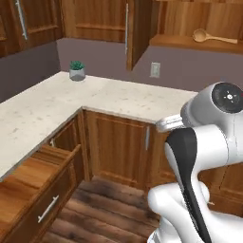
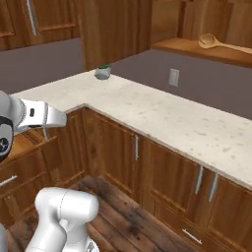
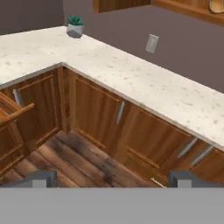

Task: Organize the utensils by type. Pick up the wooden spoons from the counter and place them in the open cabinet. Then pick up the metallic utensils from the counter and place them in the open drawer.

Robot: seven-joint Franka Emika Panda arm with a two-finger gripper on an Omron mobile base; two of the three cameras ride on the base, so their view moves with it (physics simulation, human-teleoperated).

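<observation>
Tool: the tool [image 3: 112, 177] is seen in the hand view with its two dark tips set wide apart at the lower edge; nothing is held between them.
Tool's facing: it is pointed out and down over the base cabinets and the wooden floor, with the surface [image 3: 144, 83] lying beyond and above the tips.
Wooden spoon: a wooden spoon [image 1: 212, 36] is seen lying flat on the shelf floor of the open cabinet [image 1: 190, 42], high up and to the right in both base views; its bowl is turned left, its handle runs right along the shelf.
Cabinet step: judged done for this spoon, since it rests inside the cabinet.
Silver spoon: no small metal spoon can be made out on the stretch of surface shown.
Open drawer: the open drawer [image 1: 33, 185] is pulled out low on the left, below the left run of the surface; its pale inside is exposed and its bar handle faces the floor side.
Key relation: the drawer lies low and to the left of the tool, the cabinet high and to the right; the next goal is judged to be the other wooden spoon, whose direction cannot be told.
Other things: a small potted plant [image 1: 77, 70] stands near the back wall on the surface; a wall socket [image 1: 155, 69] is set to its right.
</observation>
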